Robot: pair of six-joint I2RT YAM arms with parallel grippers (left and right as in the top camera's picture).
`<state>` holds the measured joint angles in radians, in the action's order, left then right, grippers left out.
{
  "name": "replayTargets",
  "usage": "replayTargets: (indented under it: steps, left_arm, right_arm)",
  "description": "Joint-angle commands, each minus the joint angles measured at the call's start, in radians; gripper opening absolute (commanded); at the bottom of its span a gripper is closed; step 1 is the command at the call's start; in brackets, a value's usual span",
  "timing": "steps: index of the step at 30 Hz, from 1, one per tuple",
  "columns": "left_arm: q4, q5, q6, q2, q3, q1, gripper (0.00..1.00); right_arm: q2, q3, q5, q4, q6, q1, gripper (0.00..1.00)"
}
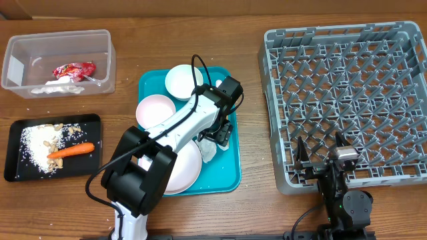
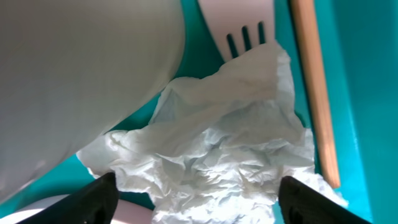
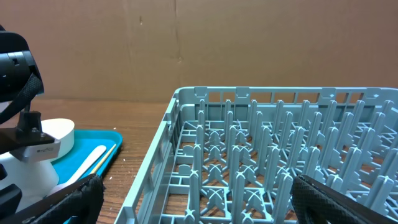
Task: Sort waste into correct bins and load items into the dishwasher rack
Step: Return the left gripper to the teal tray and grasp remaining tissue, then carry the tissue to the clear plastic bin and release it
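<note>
**ITEM: CRUMPLED NAPKIN, SOFT PAPER WASTE, ON TEAL TRAY**

**Location.** The crumpled napkin (image 2: 224, 137) lies toward the right side of the teal tray (image 1: 230, 177), tucked against the rim of a white dish (image 2: 81, 74). It overlaps the tines of the white fork (image 2: 245, 28). A wooden chopstick (image 2: 314, 93) runs just beside it.

**Handling (judged).** Very light and limp, with no fixed shape. It will compress under any squeeze and cannot break. The creased paper is not slippery and should catch easily. The risk is its neighbours: a low, wide pinch could snag the fork or chopstick and drag them along.

**Where to hold.** The raised, bunched middle of the wad, clear of the tines and away from the chopstick side.

**Fingers.** The left fingers (image 2: 102, 198) are spread apart, one on either side of the wad, with nothing clamped. The right fingers (image 3: 68, 202) are likewise apart and empty, by the near edge of the dishwasher rack (image 1: 347, 67).

**Destination (judged).** The clear tub (image 1: 13, 60), which holds the red wrapper (image 1: 75, 69). The black tray (image 1: 13, 160) holds rice (image 1: 37, 143) and the carrot (image 1: 70, 151).
</note>
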<state>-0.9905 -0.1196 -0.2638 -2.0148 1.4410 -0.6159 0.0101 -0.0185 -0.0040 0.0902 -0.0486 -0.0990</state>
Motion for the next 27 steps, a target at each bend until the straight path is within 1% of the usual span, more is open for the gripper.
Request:
replayTargets:
  steps: [1,6,11,14,18,24,26,27]
  left_arm:
    - [-0.004,-0.017,-0.023,-0.005,-0.026,-0.01,0.82]
    - [0.003,-0.018,-0.022,-0.005,-0.053,-0.034,0.81]
    - [0.006,-0.018,-0.031,-0.005,-0.06,-0.042,0.69]
    - [0.008,-0.018,-0.032,-0.005,-0.06,-0.042,0.59]
    - [0.007,-0.018,-0.052,-0.005,-0.058,-0.042,0.54]
    - [0.001,-0.018,-0.056,0.002,-0.057,-0.042,0.33]
    - [-0.003,-0.018,-0.067,0.012,-0.057,-0.042,0.22]
    - [-0.004,-0.018,-0.075,0.021,-0.057,-0.042,0.09]
  right_arm:
    - [-0.007,0.01,-0.005,-0.006,-0.001,0.001,1.0]
    - [-0.007,0.01,-0.005,-0.006,-0.001,0.001,1.0]
    - [-0.007,0.01,-0.005,-0.006,-0.001,0.001,1.0]
    - [-0.007,0.01,-0.005,-0.006,-0.001,0.001,1.0]
    - [-0.007,0.01,-0.006,-0.006,-0.001,0.001,1.0]
    - [-0.007,0.01,-0.005,-0.006,-0.001,0.001,1.0]
    - [-0.007,0.01,-0.006,-0.006,-0.001,0.001,1.0]
    - [-0.007,0.01,-0.005,-0.006,-0.001,0.001,1.0]
